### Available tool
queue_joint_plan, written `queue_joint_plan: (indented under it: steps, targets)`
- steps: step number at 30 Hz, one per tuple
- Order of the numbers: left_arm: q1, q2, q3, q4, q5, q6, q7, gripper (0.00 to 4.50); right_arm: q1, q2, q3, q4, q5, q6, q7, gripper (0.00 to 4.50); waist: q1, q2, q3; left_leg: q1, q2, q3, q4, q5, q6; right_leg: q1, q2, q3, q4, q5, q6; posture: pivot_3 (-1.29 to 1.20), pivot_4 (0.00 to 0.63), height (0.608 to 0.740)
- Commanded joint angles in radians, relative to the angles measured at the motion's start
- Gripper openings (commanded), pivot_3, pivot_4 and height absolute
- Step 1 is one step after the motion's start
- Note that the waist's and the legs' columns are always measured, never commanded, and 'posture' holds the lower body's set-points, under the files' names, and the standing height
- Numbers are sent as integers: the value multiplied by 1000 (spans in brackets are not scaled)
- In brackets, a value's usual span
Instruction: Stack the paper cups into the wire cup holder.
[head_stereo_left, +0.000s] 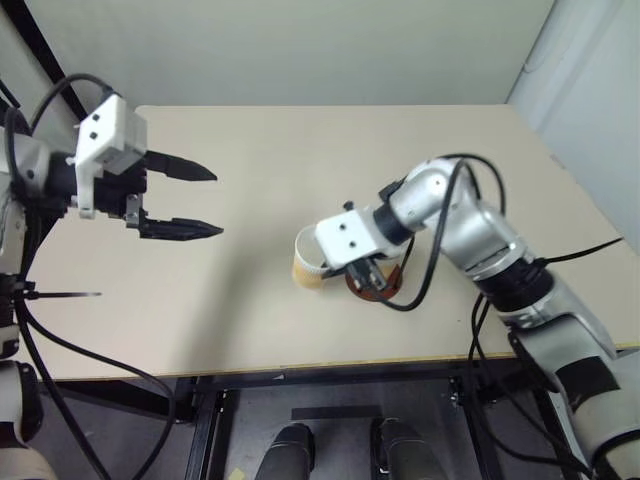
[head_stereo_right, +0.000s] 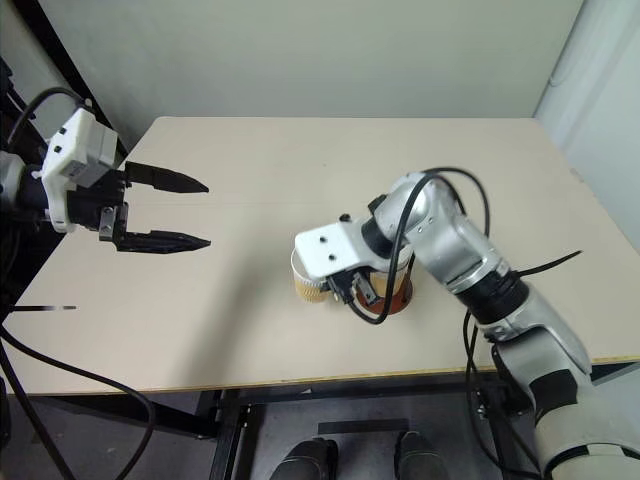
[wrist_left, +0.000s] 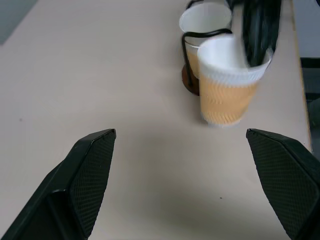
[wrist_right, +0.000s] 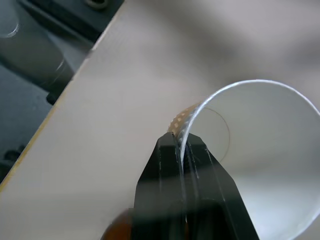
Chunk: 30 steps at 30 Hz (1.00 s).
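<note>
My right gripper (wrist_right: 182, 145) is clamped on the rim of a paper cup (wrist_left: 227, 82), one finger inside, one outside. In the left eye view the cup sits near the centre, beside the wire cup holder (head_stereo_left: 378, 283), set back from the table's (head_stereo_left: 260, 330) front edge. A second cup (wrist_left: 205, 20) stands in the holder's black loops. Kraft ribbed wall, white inside, not crushed. My left gripper (head_stereo_left: 205, 202) is spread wide and empty at left, with bare tabletop between.

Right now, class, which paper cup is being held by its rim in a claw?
The cup outside the wire holder, pinched at its rim by the right claw. The other visible cup sits inside the holder, untouched.
</note>
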Motion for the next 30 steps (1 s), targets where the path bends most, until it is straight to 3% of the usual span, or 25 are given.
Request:
queue_joint_plan:
  steps: [1, 9, 16, 25, 30]
  targets:
    - [-37, 24, 8, 47, 38, -55, -4, 4500, -53, -26, -69, -70, 60, 53, 14, 43, 0, 0, 0, 0, 0, 0, -1, 0, 0, 0, 0, 0, 0, 0, -1, 0, 150, 740]
    - [-125, 11, -2, 162, 82, -117, -13, 4500, -166, -140, -160, -21, 100, 61, 12, 43, 1, 0, 0, 0, 0, 0, -2, 0, 0, 0, 0, 0, -1, -1, -2, 0, 150, 740]
    - [-187, -4, 27, 164, 18, -29, -25, 4500, -200, -297, -172, 60, 89, -30, 90, 43, 4, 0, 0, -1, 0, -1, -2, 0, 0, 0, 0, 0, -2, -1, -2, 0, 150, 740]
    - [-247, -14, 70, 133, -62, 104, 0, 4500, -190, -461, -95, 5, 193, -31, 113, 43, 2, 0, 0, 0, 0, 0, -5, 0, 0, -1, 0, 0, -2, -3, 0, 0, 150, 740]
    - [-261, -25, 76, 111, -86, 139, 14, 4500, -193, -462, -64, -22, 219, -31, 113, 43, 2, 0, 0, 1, 1, 0, -5, 1, 1, 0, 0, 0, -1, -3, 1, 0, 150, 740]
